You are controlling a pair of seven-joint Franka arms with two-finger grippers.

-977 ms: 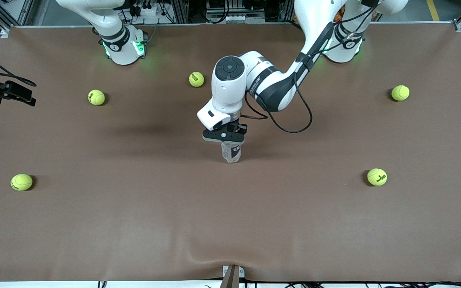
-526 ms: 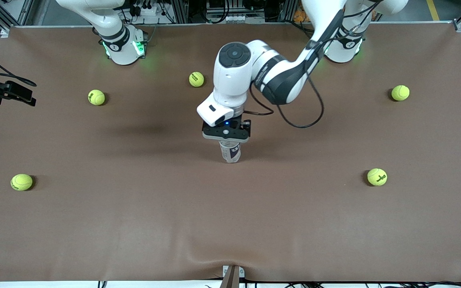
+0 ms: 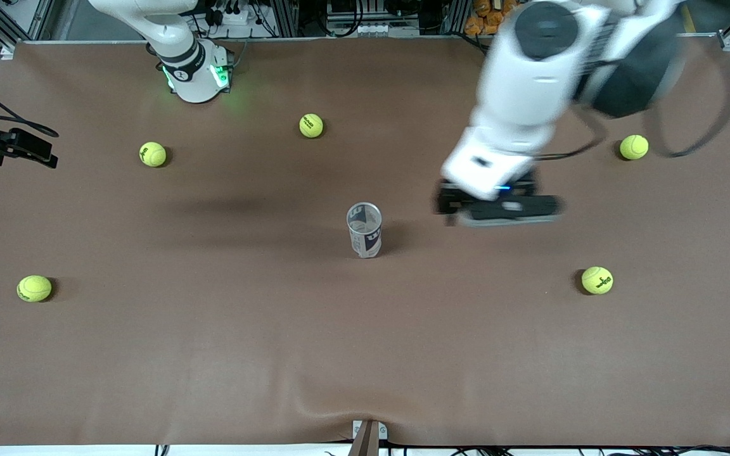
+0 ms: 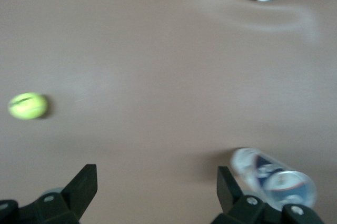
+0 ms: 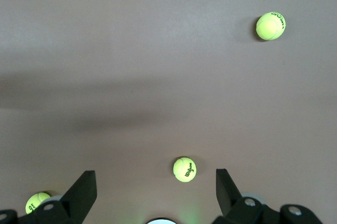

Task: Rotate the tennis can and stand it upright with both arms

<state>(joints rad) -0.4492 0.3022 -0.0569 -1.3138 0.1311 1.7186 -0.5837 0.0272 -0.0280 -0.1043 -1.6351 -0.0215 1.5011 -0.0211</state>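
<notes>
The tennis can point(image 3: 365, 230) stands upright on the brown table mat, silver rim up, navy and white label facing the front camera. It also shows in the left wrist view point(image 4: 274, 179). My left gripper point(image 3: 499, 209) is open and empty, up in the air over bare mat, to the side of the can toward the left arm's end; its fingers point(image 4: 84, 181) hold nothing. My right gripper point(image 3: 15, 147) waits at the right arm's end of the table, open and empty, with its fingers point(image 5: 84, 183) spread wide over the mat.
Several yellow-green tennis balls lie scattered: one point(image 3: 311, 125) near the right arm's base, one point(image 3: 153, 154) beside it, one point(image 3: 34, 288) at the right arm's end, and two point(image 3: 633, 147) point(image 3: 597, 280) at the left arm's end. A metal clamp point(image 3: 368, 434) sits at the mat's front edge.
My left gripper was shut on the can's top, then opened, rose and swung toward the left arm's end. The can stays upright in the same spot. The right arm has not moved.
</notes>
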